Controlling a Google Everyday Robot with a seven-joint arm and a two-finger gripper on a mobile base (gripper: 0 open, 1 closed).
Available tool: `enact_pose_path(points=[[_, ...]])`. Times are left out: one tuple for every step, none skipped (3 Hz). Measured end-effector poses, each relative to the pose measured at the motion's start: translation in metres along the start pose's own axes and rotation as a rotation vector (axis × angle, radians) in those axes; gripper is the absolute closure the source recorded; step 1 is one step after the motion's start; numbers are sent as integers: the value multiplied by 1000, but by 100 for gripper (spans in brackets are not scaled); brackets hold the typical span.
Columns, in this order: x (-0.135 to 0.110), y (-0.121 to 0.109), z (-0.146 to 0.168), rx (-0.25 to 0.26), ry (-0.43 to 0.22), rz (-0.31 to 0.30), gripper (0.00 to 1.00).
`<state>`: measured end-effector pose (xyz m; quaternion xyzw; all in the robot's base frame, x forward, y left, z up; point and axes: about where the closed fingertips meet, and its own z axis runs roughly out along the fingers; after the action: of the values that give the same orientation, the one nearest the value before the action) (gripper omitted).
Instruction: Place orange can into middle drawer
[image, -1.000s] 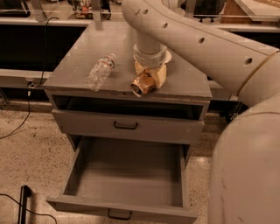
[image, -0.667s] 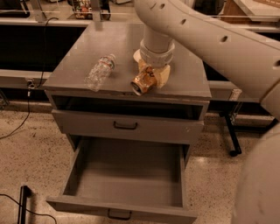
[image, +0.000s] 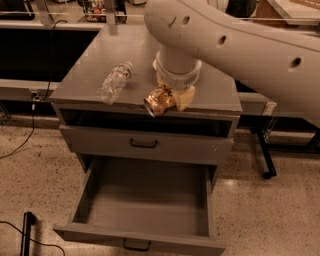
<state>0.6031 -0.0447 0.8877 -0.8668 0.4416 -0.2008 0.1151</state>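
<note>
Right at the front edge of the counter (image: 80, 85), the gripper (image: 171, 99) has its fingers closed around the orange can (image: 158, 102), which is tipped on its side. Directly below, the middle drawer (image: 145, 197) stands pulled open, and a clear bottle (image: 114, 83) lies on the counter near the can.

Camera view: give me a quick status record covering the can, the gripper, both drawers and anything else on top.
orange can: on its side at the cabinet top's front edge, silver end toward the camera
gripper: straight over the can, fingers closed around it
middle drawer: pulled open, below and in front of the can
upper drawer: shut
water bottle: lying on the cabinet top, apart from the can
can in drawer: not yet
</note>
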Motion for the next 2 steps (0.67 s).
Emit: enact_pose_path(points=[[-8, 26, 20, -64, 12, 48, 100], [-4, 18, 15, -45, 4, 33, 100]])
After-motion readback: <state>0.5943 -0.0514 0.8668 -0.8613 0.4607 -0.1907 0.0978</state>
